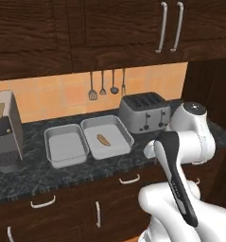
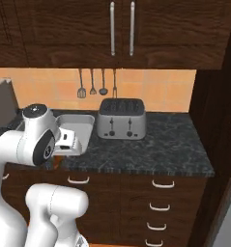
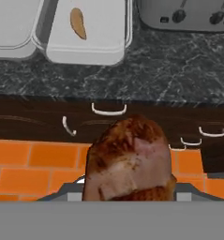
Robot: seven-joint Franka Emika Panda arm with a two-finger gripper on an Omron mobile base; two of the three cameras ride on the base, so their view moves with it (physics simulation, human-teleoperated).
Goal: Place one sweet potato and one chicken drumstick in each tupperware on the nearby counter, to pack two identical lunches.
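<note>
Two pale tupperware trays are seen side by side on the dark counter, left of the toaster; one sweet potato lies in the right tray. A chicken drumstick is held by the partly closed hand, short of the counter. Firm but greasy-looking, it is judged best gripped across its meaty end.

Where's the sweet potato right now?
The sweet potato lies inside the right tupperware, left of the toaster, in the left base view.
</note>
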